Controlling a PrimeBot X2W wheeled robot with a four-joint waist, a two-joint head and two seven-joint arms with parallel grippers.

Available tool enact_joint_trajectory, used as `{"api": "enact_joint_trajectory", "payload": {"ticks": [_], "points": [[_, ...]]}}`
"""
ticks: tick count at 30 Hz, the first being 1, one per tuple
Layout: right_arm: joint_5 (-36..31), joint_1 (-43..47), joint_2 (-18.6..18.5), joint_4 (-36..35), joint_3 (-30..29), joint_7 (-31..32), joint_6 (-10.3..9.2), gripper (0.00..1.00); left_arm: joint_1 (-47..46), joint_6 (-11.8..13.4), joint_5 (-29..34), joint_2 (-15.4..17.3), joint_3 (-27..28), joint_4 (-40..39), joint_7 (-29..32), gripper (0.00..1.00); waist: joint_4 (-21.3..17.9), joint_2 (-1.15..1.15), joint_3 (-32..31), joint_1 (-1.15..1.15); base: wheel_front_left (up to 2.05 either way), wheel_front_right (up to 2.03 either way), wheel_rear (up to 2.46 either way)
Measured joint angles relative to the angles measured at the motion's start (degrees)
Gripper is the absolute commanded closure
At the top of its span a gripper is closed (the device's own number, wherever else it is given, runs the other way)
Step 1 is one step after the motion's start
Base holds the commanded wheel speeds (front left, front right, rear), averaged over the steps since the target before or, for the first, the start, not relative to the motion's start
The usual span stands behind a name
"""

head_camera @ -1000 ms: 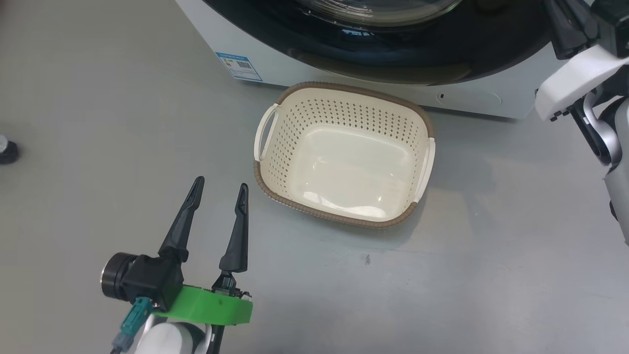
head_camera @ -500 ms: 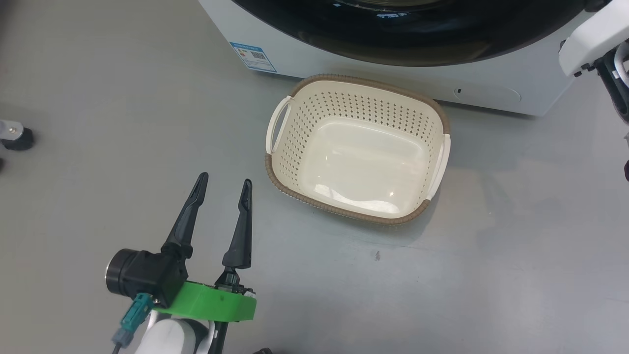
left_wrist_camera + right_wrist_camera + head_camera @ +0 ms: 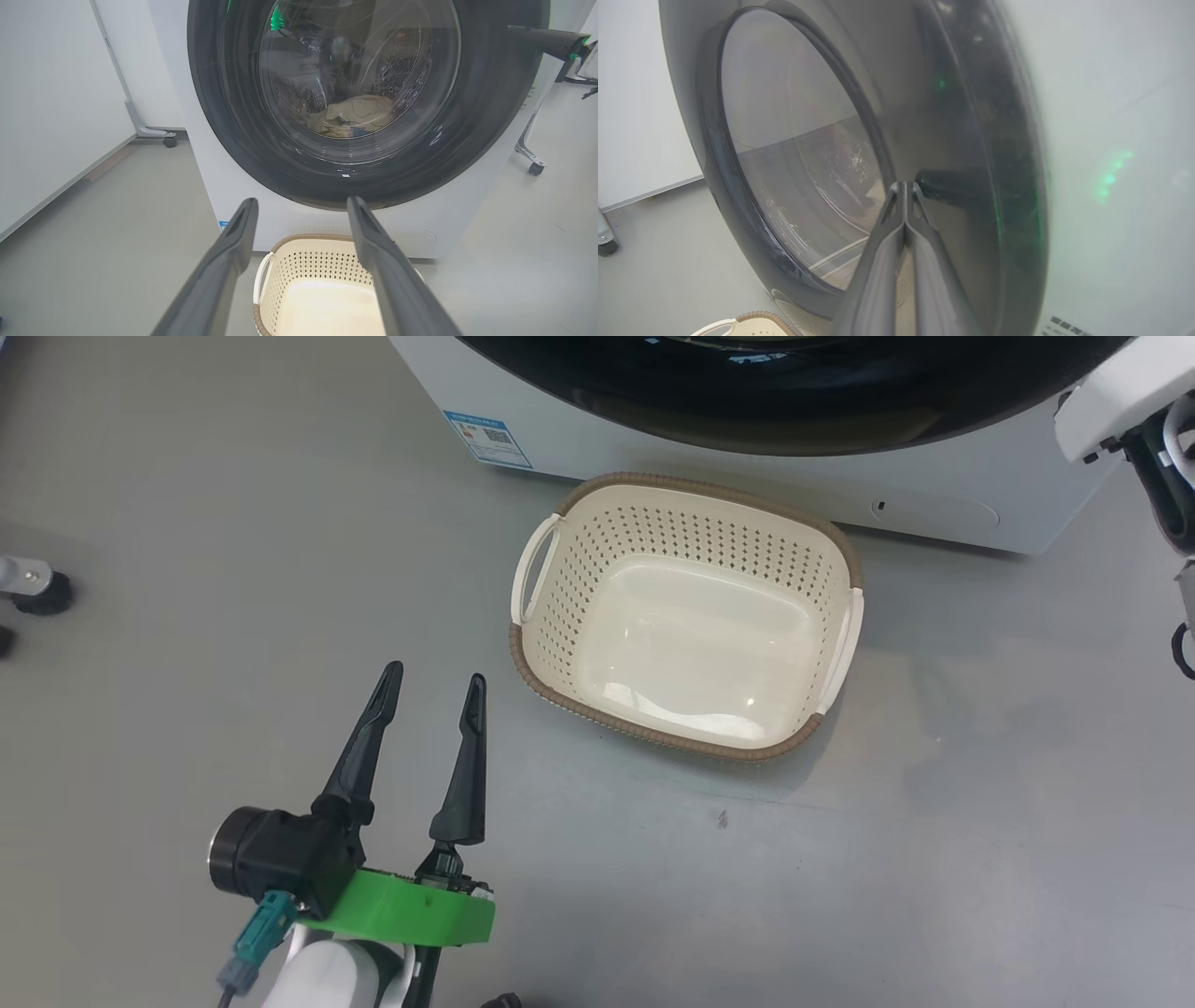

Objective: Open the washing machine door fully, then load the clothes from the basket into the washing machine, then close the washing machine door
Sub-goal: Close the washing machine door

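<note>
Two end effectors: left end effector [image 3: 435, 674] spread above the floor [image 3: 187, 476]; right end effector [image 3: 903, 185] pressed together at the door rim.
Washing machine door [image 3: 224, 116]: seen lying against the washing machine [image 3: 448, 210].
Clothes [image 3: 357, 112]: seen inside the drum [image 3: 406, 56].
Basket [image 3: 653, 485]: set on the floor before it.

Saw only the lower arc of the washing machine door [image 3: 794, 401], cropped by the head view's top edge. Could not read the blue label sticker [image 3: 487, 437]: print too small. Made out the clothes [image 3: 357, 112] only dimly through reflective glass. Found the basket [image 3: 313, 270] partly covered by the fingers [image 3: 383, 270] of the left gripper [image 3: 301, 205] and cut by the bottom edge.
</note>
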Motion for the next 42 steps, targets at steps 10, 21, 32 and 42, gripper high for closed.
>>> {"api": "enact_joint_trajectory", "payload": {"ticks": [10,21,32,42], "points": [[3.7,5.4,0.9,1.4,0.8,-5.9,-1.03,1.00,-0.4,0.5,-0.1,0.0,0.7,0.8,0.0,0.00,-0.6,0.00,-2.2,0.00,0.00,0.00,0.00],[7.5,20.4,3.5,-0.2,-1.2,-10.4,-1.03,1.00,-0.3,0.5,2.2,0.0,2.4,2.9,0.0,0.00,-3.6,0.00,-6.2,0.00,0.00,0.00,0.00],[9.0,31.6,7.0,-5.0,-3.5,-10.7,-3.56,0.90,1.8,0.5,3.3,0.8,4.9,4.7,0.0,0.00,-9.7,0.00,-10.5,0.00,0.00,0.00,0.00],[9.0,37.2,9.4,-12.1,-6.2,-10.8,-4.64,0.00,3.2,-0.3,3.6,1.3,5.4,6.7,0.0,0.00,-15.4,0.00,-14.7,0.00,0.00,0.00,0.00]]}}
